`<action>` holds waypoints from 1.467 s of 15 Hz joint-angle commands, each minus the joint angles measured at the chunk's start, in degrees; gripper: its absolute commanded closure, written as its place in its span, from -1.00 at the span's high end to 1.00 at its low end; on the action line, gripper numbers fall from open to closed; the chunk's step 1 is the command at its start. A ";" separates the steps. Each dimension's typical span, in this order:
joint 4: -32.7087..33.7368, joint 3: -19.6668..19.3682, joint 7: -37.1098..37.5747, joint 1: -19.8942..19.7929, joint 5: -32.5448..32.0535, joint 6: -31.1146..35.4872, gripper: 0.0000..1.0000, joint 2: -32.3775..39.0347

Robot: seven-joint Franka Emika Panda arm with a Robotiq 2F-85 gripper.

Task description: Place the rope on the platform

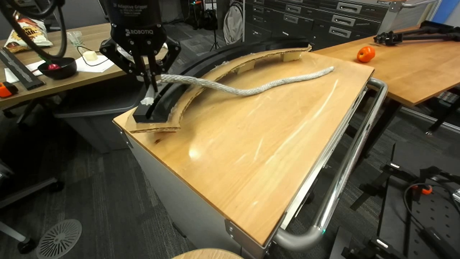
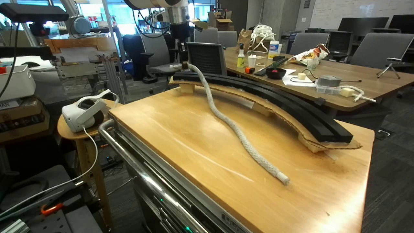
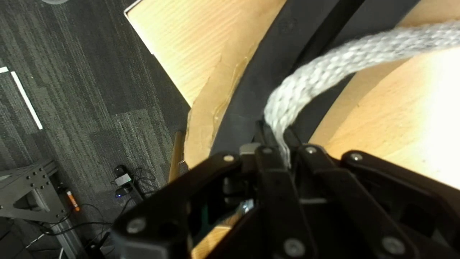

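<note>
In both exterior views I look down across the tabletop (image 1: 244, 126), from opposite ends of the platform (image 2: 275, 93). My wrist view, nearest, faces down past the gripper (image 3: 277, 131); all three share the platform.

The rope (image 3: 341, 64) was pinched by the gripper (image 3: 278, 133) over the platform (image 3: 253, 93); from the grip it was bent and led out past one side of the platform. Both sides of the platform were bordered by cardboard (image 3: 204, 124), with tabletop (image 3: 178, 46) seen farther out. Beyond the platform's other side, dark carpet (image 3: 90, 82) was seen.
</note>
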 commanded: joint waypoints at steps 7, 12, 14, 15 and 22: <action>12.50 -1.00 -0.89 1.74 1.41 -9.96 -0.96 8.16; 13.27 -0.72 -0.49 1.11 2.38 -9.28 -0.08 7.59; 12.87 -0.18 -0.80 0.53 4.00 -9.23 0.24 6.43; 12.73 -0.04 -0.74 0.31 4.98 -9.12 0.37 5.90; 9.16 -3.03 7.76 -0.27 7.77 -8.45 1.00 1.09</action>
